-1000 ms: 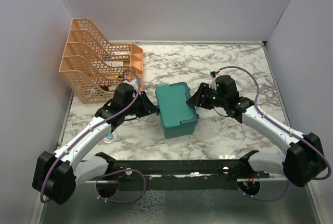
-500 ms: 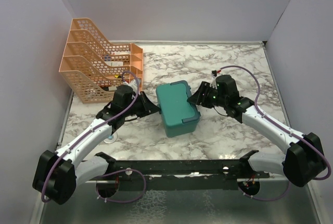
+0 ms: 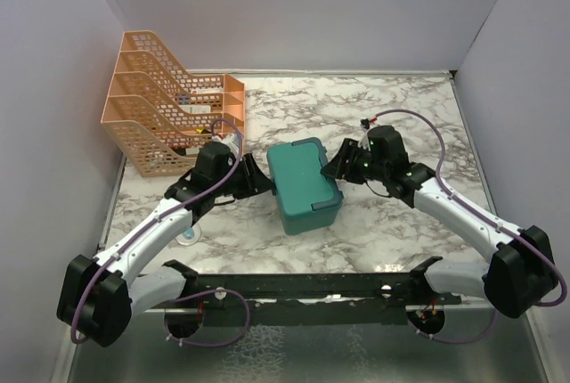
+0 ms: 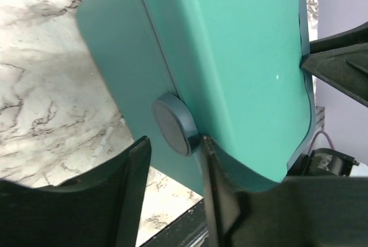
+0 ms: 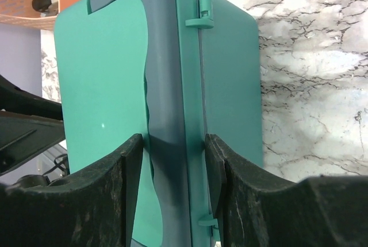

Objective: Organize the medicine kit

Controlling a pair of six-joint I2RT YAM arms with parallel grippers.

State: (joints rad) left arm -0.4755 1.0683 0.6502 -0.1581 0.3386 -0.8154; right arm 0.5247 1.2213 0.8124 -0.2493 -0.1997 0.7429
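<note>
1. Where the marble table is seen from above, the medicine kit is found near its middle, with its lid shut, directly between the two grippers.
2. The kit is turned slightly askew to the table's edges. The orange mesh file rack is set apart from it, at the far left corner.
3. The left gripper is brought up against the kit's left side wall.
4. In the left wrist view its fingers are seen spread partway. A round stud on the teal wall is framed between their tips.
5. One fingertip is placed just beside the stud's rim and the other is kept a little off it. No clamping is shown, so nothing is taken to be held.
6. The right gripper is set against the kit's opposite side, facing the left one across the box.
7. In the right wrist view its fingers are also held well apart, and a darker band running along the lid is straddled by them.
8. Two small clips are seen on the seam beside that band, one beyond the fingers and one partly hidden by a finger.
9. Whether the right fingertips are pressed onto the lid cannot be told.
</note>
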